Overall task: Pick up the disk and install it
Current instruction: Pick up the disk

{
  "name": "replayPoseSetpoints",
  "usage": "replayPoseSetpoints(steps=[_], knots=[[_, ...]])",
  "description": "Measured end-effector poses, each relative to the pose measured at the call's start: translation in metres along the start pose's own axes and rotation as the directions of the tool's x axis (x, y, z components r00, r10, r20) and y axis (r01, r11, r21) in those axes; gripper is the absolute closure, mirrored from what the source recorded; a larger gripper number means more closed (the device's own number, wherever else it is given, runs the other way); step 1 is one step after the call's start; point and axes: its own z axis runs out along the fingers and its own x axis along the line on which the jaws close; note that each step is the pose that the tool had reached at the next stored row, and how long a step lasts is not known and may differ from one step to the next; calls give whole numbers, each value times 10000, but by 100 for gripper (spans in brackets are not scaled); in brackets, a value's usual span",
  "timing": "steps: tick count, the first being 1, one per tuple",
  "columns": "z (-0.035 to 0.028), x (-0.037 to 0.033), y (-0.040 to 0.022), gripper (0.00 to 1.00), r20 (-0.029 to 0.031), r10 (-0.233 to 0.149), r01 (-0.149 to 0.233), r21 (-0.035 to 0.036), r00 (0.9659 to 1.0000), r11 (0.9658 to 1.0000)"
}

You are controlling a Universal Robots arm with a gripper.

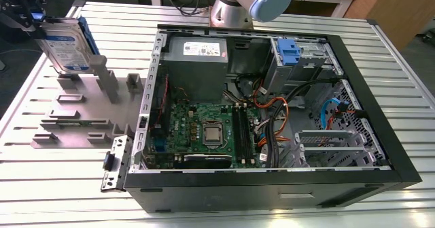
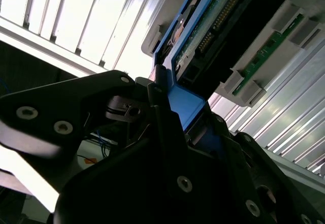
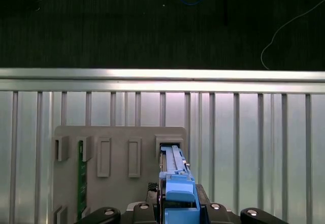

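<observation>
Right at the wrist, the claw (image 3: pixel 180 211) is clenched on the disk (image 1: pixel 66 47). In both wrist views its black fingers (image 2: pixel 167 132) press against the blue plastic rail that runs along the drive's edge. In the second wrist view the disk's underside shows just past the fingers, with a connector row and circuit board framed by that blue rail.

In the exterior view the disk stands on edge, leaning slightly, at the exterior view's far left, with its white-and-blue label facing the camera. Its lower edge sits at a slot of the grey holder plate (image 3: pixel 119 188); whether it is still seated there or just clear of it cannot be told. A green circuit strip (image 3: pixel 81 178) stands in another slot of the same plate.

The plate lies on the ribbed metal surface (image 1: pixel 61 187). Beside it, toward the exterior view's right, the open computer case (image 1: pixel 384 123) lies on its side and shows its motherboard (image 1: pixel 204 131). A grey metal box (image 1: pixel 195 65) and a blue clip (image 1: pixel 288 52) sit at its far end, well apart from the disk. Behind the case rises the arm (image 1: pixel 248 4). Past the surface's edge, the first wrist view shows dark floor (image 3: pixel 127 26).
</observation>
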Motion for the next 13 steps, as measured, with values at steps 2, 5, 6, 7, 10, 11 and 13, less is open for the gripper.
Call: replayPoseSetpoints(steps=[2,5,6,7,10,11,13], knots=[[-6,0,0,64,1,0,0,3,10000,10000],[-29,-1,0,64,1,0,0,3,10000,10000],[-29,-1,0,64,2,0,0,3,10000,10000],[-30,-1,0,64,1,0,0,3,10000,10000],[-69,-2,0,64,1,0,0,3,10000,10000],[-122,-3,1,64,2,0,0,3,10000,10000],[-125,-3,1,64,2,0,0,3,10000,10000]])
